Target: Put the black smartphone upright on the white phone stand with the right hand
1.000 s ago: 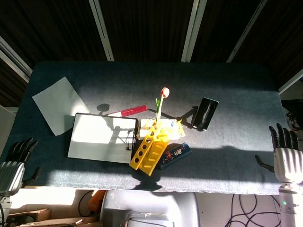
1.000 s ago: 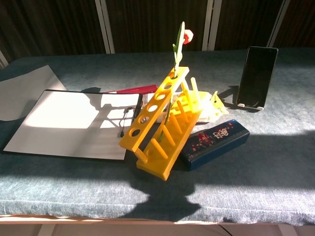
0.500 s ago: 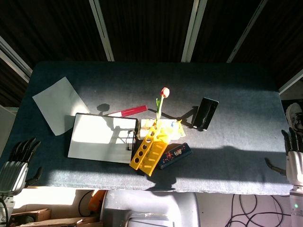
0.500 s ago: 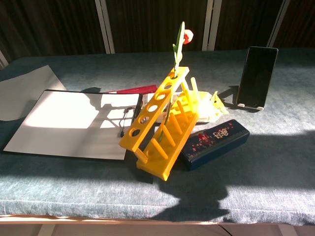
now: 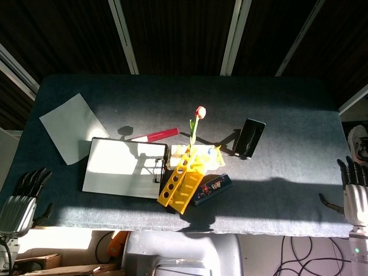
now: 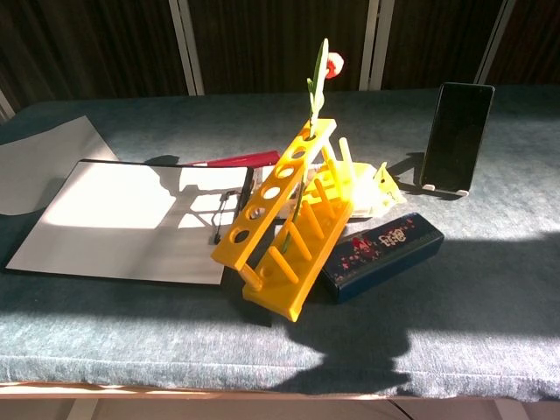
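Note:
The black smartphone [image 5: 249, 138] [image 6: 455, 134] stands upright, leaning back on the white phone stand [image 6: 444, 187], right of the table's middle. My right hand [image 5: 355, 192] hangs off the table's right front corner with its fingers apart and nothing in it, far from the phone. At the left front corner, above the table top, my left hand [image 5: 24, 195] is likewise empty with fingers spread. Neither hand shows in the chest view.
A yellow test-tube rack [image 5: 181, 184] [image 6: 289, 223] lies tilted mid-table with a red-headed flower [image 5: 199, 112] rising behind it. A dark blue box [image 6: 381, 255] lies beside the rack. A clipboard with white paper [image 5: 123, 167], a red strip [image 5: 155, 136] and a loose sheet [image 5: 72, 126] lie left.
My right hand has drawn back and down past the table's right edge. My left hand has sunk slightly. The phone has stayed on the stand.

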Motion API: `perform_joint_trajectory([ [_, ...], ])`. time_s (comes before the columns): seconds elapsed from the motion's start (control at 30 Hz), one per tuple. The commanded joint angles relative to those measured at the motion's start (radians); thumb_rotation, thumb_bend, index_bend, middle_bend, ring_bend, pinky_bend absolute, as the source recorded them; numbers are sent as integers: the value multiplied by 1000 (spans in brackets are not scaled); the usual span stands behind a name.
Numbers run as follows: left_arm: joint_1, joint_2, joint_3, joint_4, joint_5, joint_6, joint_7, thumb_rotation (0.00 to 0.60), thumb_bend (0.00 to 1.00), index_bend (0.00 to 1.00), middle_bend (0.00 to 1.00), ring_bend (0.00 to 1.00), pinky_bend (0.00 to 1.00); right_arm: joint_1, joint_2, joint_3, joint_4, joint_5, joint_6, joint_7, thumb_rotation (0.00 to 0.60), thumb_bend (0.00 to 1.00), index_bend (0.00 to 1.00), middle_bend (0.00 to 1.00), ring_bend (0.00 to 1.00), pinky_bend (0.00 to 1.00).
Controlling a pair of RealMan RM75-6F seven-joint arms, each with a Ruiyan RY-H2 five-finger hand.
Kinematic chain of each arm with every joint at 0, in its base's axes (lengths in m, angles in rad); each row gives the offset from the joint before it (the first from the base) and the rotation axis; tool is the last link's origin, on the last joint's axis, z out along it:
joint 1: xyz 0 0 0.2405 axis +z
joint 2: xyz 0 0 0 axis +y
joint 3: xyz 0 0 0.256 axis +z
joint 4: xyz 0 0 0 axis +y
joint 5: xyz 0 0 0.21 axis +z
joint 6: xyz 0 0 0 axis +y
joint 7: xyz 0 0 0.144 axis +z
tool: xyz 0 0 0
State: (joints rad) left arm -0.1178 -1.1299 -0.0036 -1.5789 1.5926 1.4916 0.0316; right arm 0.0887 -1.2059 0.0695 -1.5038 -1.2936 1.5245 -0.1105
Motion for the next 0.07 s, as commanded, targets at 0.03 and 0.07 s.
perform_joint_trajectory([
  [0.03, -1, 0, 0, -1, -1, -3, 1, 600, 364, 0, 0, 0, 0, -1, -1, 3, 1, -2, -7, -2, 600, 345, 0, 0, 0, 0],
  [0.07, -1, 1, 0, -2, -2, -4, 2, 600, 364, 0, 0, 0, 0, -2, -1, 4, 1, -3, -9, -3, 600, 345, 0, 0, 0, 0],
])
